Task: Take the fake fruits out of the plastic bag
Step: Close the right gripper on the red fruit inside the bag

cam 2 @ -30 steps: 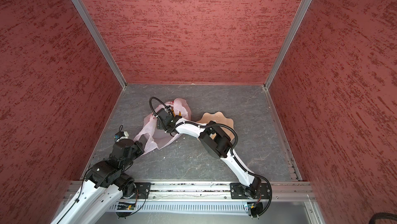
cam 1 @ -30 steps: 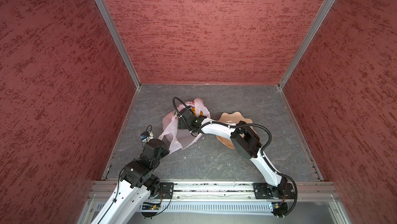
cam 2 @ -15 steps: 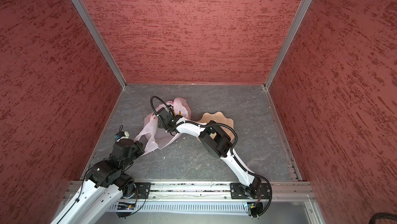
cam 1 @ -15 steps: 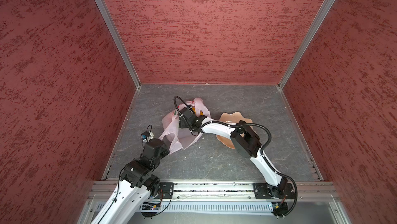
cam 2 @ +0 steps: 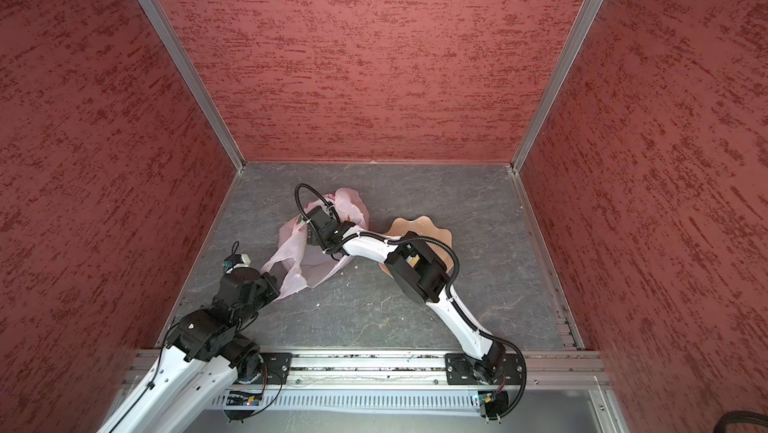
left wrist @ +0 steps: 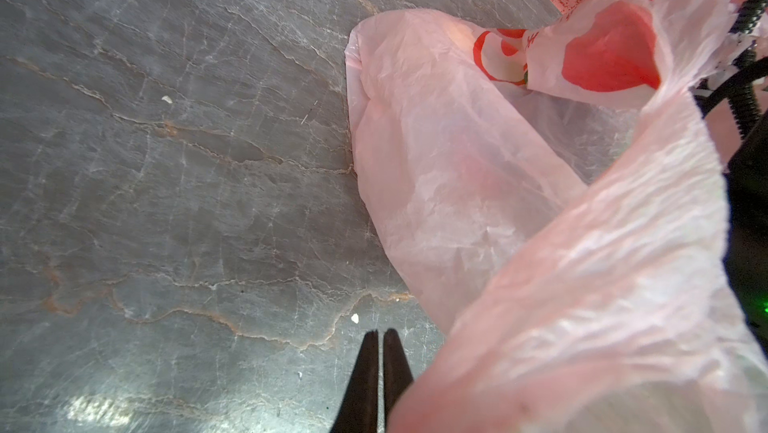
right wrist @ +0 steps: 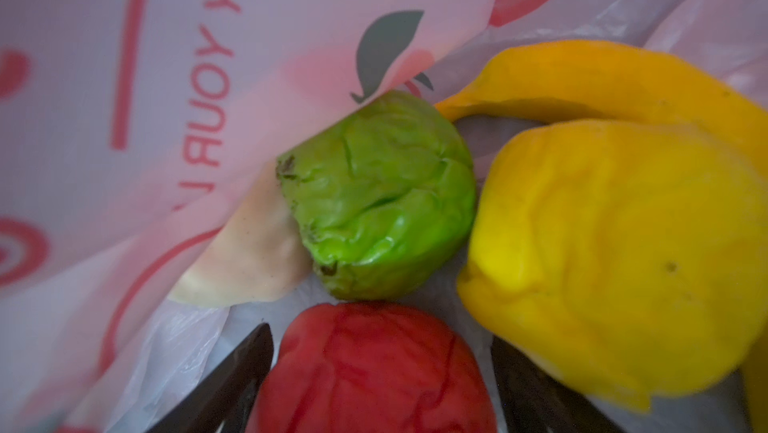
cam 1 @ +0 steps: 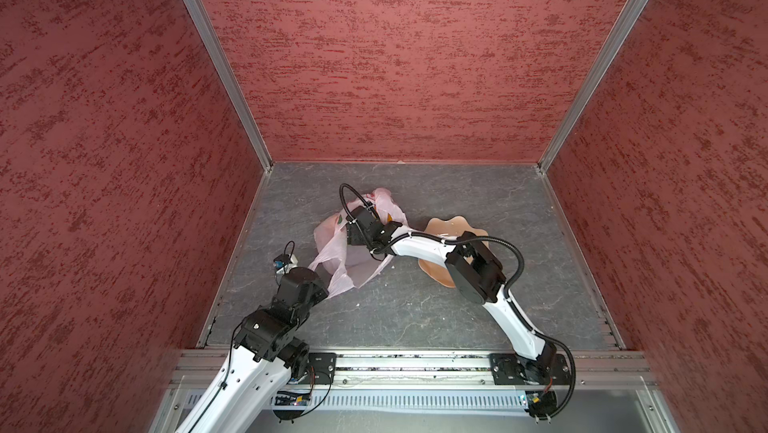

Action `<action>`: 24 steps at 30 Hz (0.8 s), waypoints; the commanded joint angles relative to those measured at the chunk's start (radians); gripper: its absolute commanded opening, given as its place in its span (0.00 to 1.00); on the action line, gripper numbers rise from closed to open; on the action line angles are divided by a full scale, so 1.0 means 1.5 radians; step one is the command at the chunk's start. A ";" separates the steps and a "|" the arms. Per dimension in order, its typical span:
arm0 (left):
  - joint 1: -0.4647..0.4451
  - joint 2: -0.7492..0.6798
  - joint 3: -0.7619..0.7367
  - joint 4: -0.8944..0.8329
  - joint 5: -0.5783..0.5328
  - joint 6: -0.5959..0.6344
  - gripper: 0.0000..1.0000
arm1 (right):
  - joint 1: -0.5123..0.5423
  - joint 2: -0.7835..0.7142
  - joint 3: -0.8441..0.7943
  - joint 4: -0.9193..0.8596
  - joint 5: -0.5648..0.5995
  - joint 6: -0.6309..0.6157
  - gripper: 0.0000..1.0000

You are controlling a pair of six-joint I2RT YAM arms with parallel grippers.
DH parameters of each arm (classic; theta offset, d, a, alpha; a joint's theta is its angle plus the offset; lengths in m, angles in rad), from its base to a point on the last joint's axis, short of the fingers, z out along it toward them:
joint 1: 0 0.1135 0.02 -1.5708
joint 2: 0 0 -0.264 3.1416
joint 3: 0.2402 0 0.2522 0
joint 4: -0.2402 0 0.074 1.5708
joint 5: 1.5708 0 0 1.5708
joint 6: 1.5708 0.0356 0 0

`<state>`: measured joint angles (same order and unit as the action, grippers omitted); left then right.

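On the grey counter [cam 1: 415, 306], our right gripper [right wrist: 380, 335] stands wide around the red fruit [right wrist: 374, 372]. Our left gripper [left wrist: 380, 333] is clenched. We might pinch the plastic bag [right wrist: 124, 119] too.

Light falls evenly from above in both top views. The red walls [cam 1: 374, 56] glow softly and the grey floor [cam 1: 457, 185] carries only faint shadows. The wall rails [cam 1: 216, 61] splay outward toward the corners, as a wide lens stretches them. In the left wrist view a pale patch of glare sits on the floor, and the plastic bag [left wrist: 582, 327] blurs milky nearest the lens. The right wrist view is dimmer. The green fruit [right wrist: 382, 194] looks sharpest, while the red fruit [right wrist: 374, 368] and yellow fruit [right wrist: 623, 244] go soft.
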<state>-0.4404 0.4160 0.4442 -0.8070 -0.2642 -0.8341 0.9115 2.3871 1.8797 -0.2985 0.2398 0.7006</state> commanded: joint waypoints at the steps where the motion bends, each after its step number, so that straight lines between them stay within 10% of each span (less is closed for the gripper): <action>1: 0.006 0.005 0.001 0.004 0.005 0.005 0.08 | -0.010 0.018 -0.004 0.023 0.010 0.017 0.84; 24: 0.026 0.047 0.012 0.060 0.014 0.029 0.08 | -0.012 -0.028 -0.062 0.068 -0.020 -0.022 0.46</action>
<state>-0.4129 0.4770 0.4446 -0.7540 -0.2409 -0.8207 0.8932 2.3863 1.8202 -0.2028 0.2287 0.6880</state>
